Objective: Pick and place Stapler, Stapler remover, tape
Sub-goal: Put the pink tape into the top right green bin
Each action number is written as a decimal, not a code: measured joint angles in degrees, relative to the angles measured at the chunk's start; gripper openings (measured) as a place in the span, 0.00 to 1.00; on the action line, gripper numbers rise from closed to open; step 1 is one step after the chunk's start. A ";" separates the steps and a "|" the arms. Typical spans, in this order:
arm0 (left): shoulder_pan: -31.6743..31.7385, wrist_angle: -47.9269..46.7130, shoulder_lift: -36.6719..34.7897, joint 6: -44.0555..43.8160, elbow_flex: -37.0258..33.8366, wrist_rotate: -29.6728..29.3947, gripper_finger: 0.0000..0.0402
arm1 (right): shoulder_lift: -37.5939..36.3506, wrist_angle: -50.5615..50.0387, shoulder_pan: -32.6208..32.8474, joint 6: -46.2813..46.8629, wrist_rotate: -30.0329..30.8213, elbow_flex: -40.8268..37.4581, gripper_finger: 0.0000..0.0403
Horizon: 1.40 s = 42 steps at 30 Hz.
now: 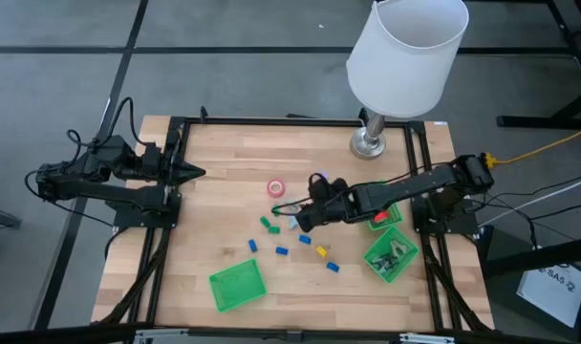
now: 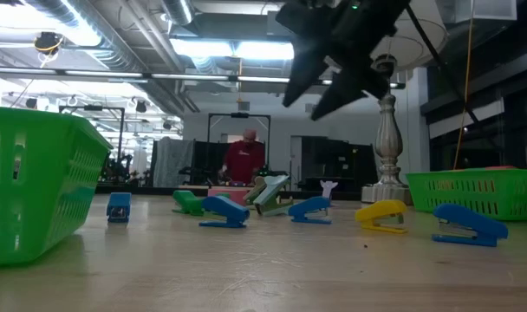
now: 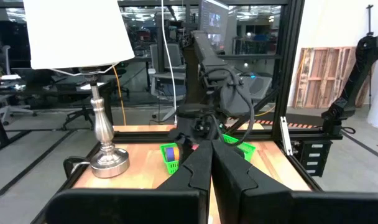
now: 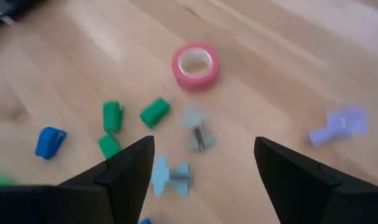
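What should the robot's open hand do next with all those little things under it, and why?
Probably lower the right end effector straight down onto the pale blue staple remover just below it. Its fingers are open and empty, still above the table, and that remover lies between them, apart from the pink tape roll.

Grey tiled floor (image 1: pixel 224 67) around the table, ceiling strip lights (image 2: pixel 220 48), person in red (image 2: pixel 244 160) far behind

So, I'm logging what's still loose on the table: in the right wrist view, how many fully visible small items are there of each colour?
Green staplers: 3
Blue stapler: 1
Pale blue staple removers: 2
Purple staple remover: 1
Pink tape roll: 1
Total: 8
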 joint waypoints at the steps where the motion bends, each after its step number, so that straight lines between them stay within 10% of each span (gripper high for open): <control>1: 0.02 0.00 0.00 0.00 0.00 0.00 0.02 | 0.27 1.54 -0.42 -1.94 0.02 0.02 0.69; 22: 0.01 -0.01 -0.02 0.00 0.00 0.00 0.02 | 12.24 26.93 -13.09 -23.47 -21.30 0.26 0.69; 42: 0.02 0.00 -0.02 0.00 0.00 0.00 0.02 | 26.60 10.47 -13.67 -60.32 -21.61 18.74 0.69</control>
